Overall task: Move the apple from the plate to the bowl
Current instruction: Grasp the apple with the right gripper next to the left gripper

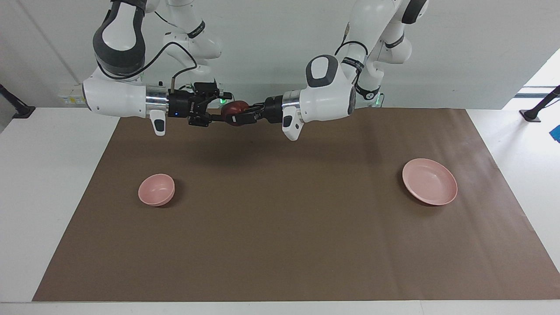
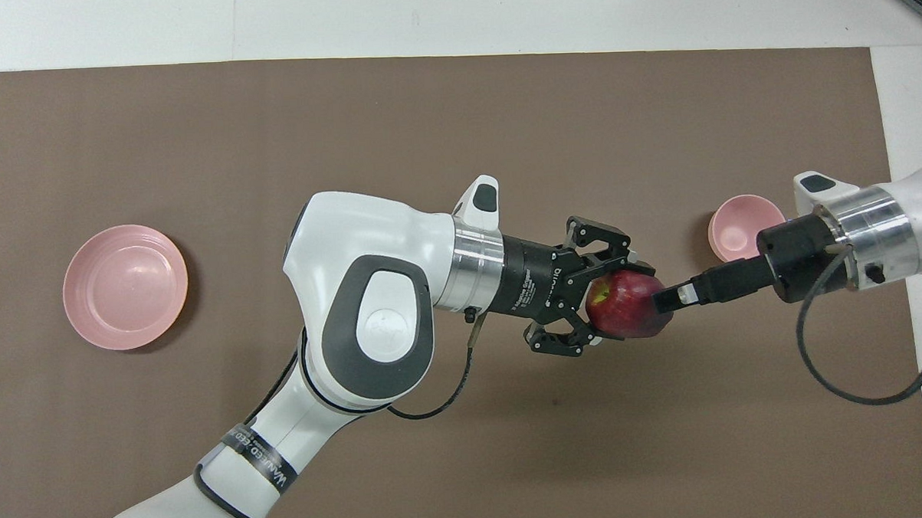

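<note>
While the left gripper (image 2: 616, 306) grips the apple (image 2: 627, 306) in the air above the mat (image 1: 280, 245), the right gripper (image 1: 218, 108) stands open around it.

Red apple (image 2: 628, 314) aloft between end effectors

The left pincer (image 2: 616, 303) was clamped on the dark red apple (image 2: 627, 305), holding it in the air over the brown mat (image 2: 456, 121) that covered the tabletop. The right pincer (image 2: 673, 299) reached in from the right arm's end, its fingers spread around the apple, one fingertip (image 2: 671, 301) lying across the fruit. The pink bowl (image 2: 736, 222) sat on the mat toward the right arm's end, empty. The pink plate (image 2: 124, 287) lay toward the left arm's end, well apart from the bowl.
</note>
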